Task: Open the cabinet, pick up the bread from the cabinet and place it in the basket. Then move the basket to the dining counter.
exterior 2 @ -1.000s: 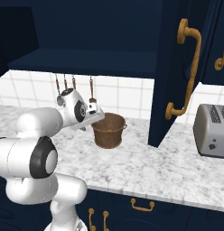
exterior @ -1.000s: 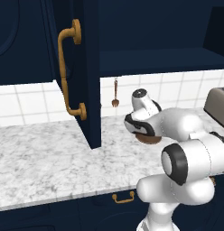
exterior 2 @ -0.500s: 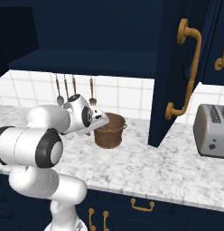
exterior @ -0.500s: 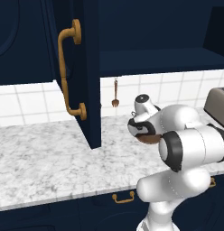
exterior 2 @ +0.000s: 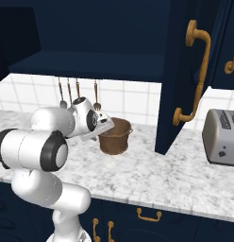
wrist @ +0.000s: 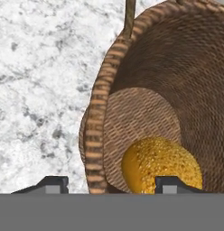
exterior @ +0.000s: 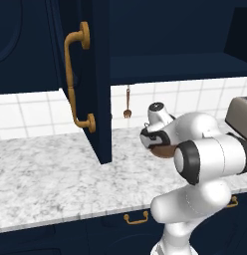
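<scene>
**Basket wall between the finger tips**

The gripper (wrist: 104, 184) straddles the basket (wrist: 98, 135) rim; the bread (wrist: 161, 164) lies on the bottom inside. Marble counter (exterior: 41, 184) to its left is free. The open cabinet door (exterior 2: 178, 80) stands close on the right, toaster (exterior 2: 222, 137) behind it.

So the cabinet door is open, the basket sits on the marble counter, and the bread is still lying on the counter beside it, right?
Not quite. The bread lies inside the basket, on its woven bottom, as the hand view shows. The cabinet door is open and the basket sits on the marble counter.
</scene>
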